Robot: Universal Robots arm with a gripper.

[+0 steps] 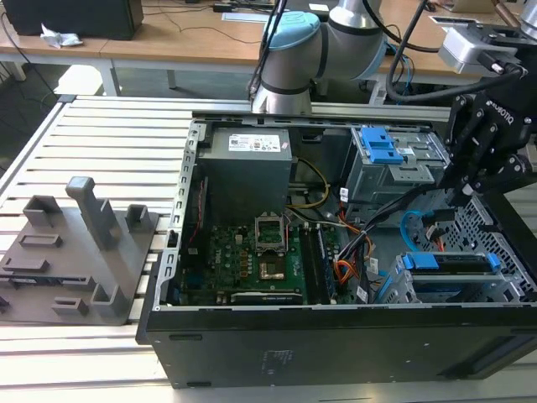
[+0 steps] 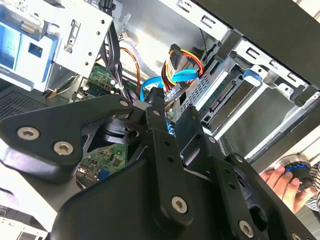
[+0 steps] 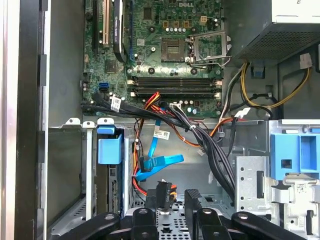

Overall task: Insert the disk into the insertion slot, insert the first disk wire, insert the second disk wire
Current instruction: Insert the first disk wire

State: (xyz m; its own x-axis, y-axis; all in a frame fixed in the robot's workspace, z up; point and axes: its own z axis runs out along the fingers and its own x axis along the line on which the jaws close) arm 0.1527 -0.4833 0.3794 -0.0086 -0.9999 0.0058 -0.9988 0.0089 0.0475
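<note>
Blue plastic marks the disk (image 1: 445, 262) in the exterior view. It lies seated in the insertion slot (image 1: 510, 287), at the computer case's (image 1: 336, 353) end on the exterior view's right, and the black gripper (image 1: 456, 198) hangs just above it.

In the second wrist view the jaws stand about half open and seem to grip nothing. Their tips are near a power connector (image 2: 176, 60) and a blue data cable (image 2: 150, 87).

In the first wrist view that connector (image 3: 162, 192) sits just beside the fingertips (image 3: 192, 200).
</note>
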